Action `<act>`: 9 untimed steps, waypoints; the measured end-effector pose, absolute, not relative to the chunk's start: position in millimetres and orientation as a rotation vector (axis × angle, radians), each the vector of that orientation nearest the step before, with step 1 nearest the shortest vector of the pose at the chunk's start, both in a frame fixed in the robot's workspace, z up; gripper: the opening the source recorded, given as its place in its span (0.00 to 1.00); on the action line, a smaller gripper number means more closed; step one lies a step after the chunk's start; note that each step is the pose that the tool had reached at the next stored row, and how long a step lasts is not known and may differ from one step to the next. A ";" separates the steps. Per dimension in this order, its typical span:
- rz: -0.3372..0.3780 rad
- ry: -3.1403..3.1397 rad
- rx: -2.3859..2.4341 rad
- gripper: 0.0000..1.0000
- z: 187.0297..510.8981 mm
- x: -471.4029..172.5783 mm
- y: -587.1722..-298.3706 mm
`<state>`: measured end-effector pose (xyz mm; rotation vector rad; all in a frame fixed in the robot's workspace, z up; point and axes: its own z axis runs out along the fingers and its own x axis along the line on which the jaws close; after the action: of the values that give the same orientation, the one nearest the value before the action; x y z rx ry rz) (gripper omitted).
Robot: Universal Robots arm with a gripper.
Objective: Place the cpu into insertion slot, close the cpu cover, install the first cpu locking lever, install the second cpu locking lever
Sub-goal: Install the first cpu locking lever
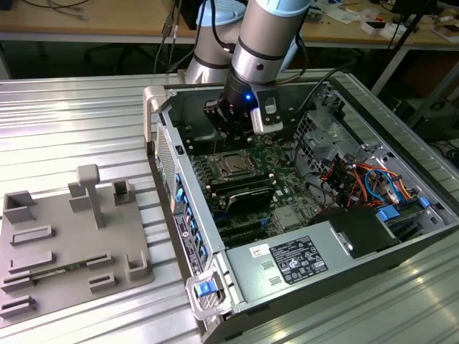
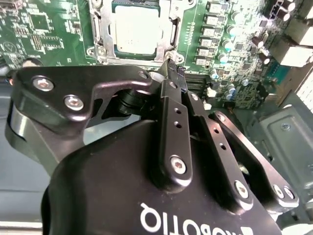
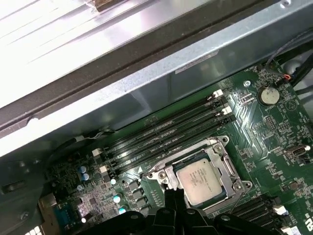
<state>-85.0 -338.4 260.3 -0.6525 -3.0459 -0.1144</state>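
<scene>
Black two-finger gripper (image 3: 172, 194): jaws closed, tips just beside the silver square cut-out cpu cover (image 3: 224, 165). Cover lies flat over the silver-grey square cpu (image 3: 200, 182), seated in the insertion slot (image 3: 185, 167) on the green motherboard (image 3: 274, 127)

In the exterior view, the gripper hangs above the centre-frame insertion slot (image 1: 233, 166), between the case wall (image 1: 168, 154) at left and the cable bundle (image 1: 351, 175) at right.

Ribbed metal table (image 1: 86, 129) across the scene, carrying two things. The open computer case (image 1: 179, 215) lies flat on its side toward the exterior view's right. Just beside it, on the left, sits a grey fixture tray (image 1: 68, 222) with moulded holders.
</scene>
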 end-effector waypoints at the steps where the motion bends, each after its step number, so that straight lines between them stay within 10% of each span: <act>1: -0.114 -3.052 -0.620 0.11 260.4 -85.1 -338.3; 9: -0.108 -3.076 -0.464 0.11 259.0 -88.2 -338.3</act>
<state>-88.2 -338.3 259.0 -0.4642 -3.0762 -0.1081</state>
